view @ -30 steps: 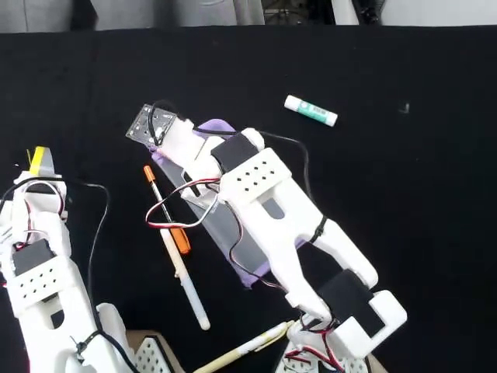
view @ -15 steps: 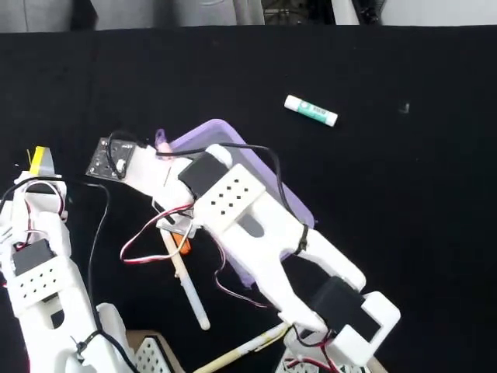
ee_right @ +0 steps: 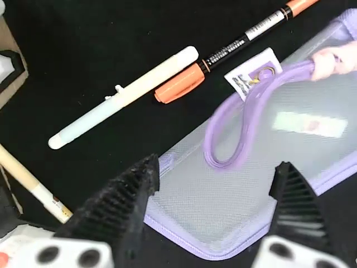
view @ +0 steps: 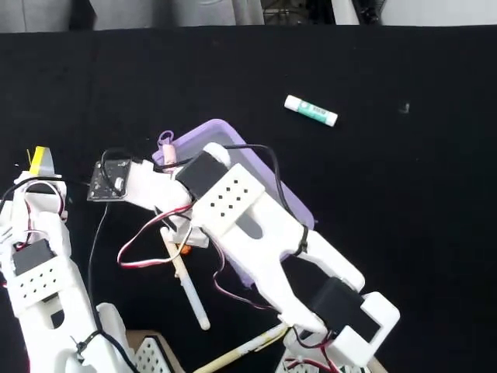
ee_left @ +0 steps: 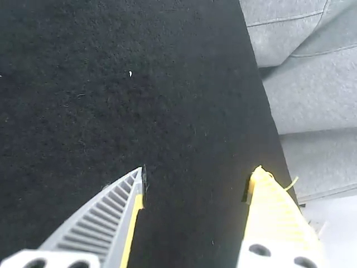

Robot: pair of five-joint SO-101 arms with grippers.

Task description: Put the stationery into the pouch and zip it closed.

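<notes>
Pouch (ee_right: pixel 290 162) soft, floppy, likely slippery; grab purple edge or loop (ee_right: pixel 254 97). Right gripper (ee_right: pixel 218 167) spread above it; left gripper (ee_left: pixel 199 173) spread, empty, at pouch's 9 o'clock

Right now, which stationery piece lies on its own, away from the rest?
The white glue stick with the green label. It sits alone beyond the purple pouch, while the white pen and orange marker lie together on the pouch's other side.

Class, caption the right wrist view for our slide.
Open right gripper over the translucent purple-edged pouch, beside an orange-capped black marker and a pale pen.
</notes>
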